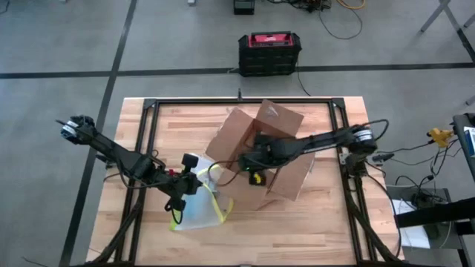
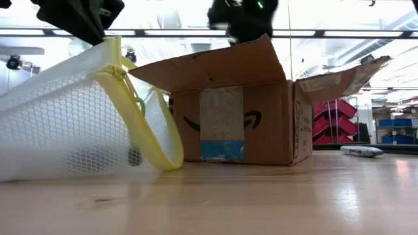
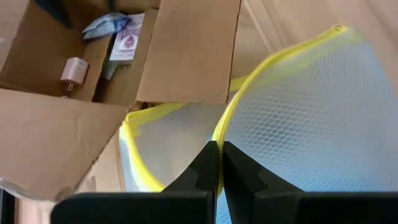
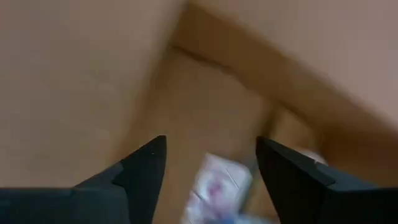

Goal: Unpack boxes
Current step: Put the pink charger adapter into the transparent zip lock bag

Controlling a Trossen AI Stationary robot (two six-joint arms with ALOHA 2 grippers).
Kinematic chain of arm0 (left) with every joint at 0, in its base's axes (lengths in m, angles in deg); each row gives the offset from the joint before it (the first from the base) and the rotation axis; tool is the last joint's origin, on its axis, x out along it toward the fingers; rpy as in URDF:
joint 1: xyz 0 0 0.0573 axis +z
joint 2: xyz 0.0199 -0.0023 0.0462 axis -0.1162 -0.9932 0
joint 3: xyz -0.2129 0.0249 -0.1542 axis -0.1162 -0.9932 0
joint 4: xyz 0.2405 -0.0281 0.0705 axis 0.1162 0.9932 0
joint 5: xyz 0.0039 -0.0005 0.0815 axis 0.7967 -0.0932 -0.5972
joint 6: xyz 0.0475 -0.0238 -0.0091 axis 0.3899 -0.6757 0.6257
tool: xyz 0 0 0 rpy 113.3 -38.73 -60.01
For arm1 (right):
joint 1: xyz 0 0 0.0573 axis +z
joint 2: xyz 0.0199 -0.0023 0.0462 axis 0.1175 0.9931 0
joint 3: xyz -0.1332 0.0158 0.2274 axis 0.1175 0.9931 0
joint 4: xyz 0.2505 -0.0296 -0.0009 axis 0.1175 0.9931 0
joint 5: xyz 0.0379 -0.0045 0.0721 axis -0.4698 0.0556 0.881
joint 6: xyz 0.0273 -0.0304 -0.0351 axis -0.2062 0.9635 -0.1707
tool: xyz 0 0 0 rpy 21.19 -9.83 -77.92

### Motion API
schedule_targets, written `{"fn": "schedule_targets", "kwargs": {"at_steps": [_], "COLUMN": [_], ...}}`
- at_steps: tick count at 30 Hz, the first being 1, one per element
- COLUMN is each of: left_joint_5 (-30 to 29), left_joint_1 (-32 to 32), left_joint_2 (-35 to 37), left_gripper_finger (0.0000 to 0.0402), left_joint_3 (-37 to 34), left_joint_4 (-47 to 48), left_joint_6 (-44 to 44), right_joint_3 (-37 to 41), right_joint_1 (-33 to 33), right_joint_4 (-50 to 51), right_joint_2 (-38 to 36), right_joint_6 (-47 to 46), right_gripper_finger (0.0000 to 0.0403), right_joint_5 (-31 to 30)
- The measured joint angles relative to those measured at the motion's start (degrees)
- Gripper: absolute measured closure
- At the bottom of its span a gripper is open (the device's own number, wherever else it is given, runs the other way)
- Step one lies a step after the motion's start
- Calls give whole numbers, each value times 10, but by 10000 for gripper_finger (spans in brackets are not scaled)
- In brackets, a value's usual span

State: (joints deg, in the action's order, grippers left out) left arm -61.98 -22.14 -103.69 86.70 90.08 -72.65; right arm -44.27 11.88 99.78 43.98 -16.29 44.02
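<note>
1. We are holding our right claw point(image 4: 211, 163) with its fingers apart and nothing between them, reaching down into the open cardboard box point(image 1: 260, 152).
2. Past those fingers, a small pale packet point(image 4: 219, 185) is lying on the box floor; it is too blurred for us to tell more.
3. We are pinching our left claw point(image 3: 221, 167) together on the yellow edge of the mesh pouch point(image 1: 199, 202), lifting that edge off the table.
4. The pouch is sitting just beside the box, on the left arm's side, its open mouth facing the box.
5. From the left wrist, we are seeing into the box: a small pinkish block point(image 3: 74, 71), a crumpled bluish wrapper point(image 3: 104, 25) and a flat printed card point(image 3: 127, 38) are lying inside.
6. The box is standing near the middle of the wooden table point(image 1: 326, 222), its flaps spread outward, a taped label on the side facing the low camera.
7. A black and red case point(image 1: 270, 53) is sitting on the floor beyond the table's far edge.
</note>
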Motion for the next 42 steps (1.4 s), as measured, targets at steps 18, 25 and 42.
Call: {"fn": "schedule_targets", "kwargs": {"at_steps": [18, 25, 42], "left_joint_5": [-19, -19, -19], "left_joint_1": [2, 2, 2], "left_joint_2": [-4, -4, -4], "left_gripper_finger": [401, 401, 401], "left_joint_3": [0, 0, 0], "left_joint_4": [-26, -29, -38], "left_joint_6": [-76, -97, -97], "right_joint_3": [231, 246, 242], "right_joint_1": [-95, -124, -149], "right_joint_4": [-290, -288, -228], "right_joint_2": [-23, -21, -22], "right_joint_6": [-8, -160, -436], "right_gripper_finger": [401, 403, 403], "right_joint_5": [-141, -107, -78]}}
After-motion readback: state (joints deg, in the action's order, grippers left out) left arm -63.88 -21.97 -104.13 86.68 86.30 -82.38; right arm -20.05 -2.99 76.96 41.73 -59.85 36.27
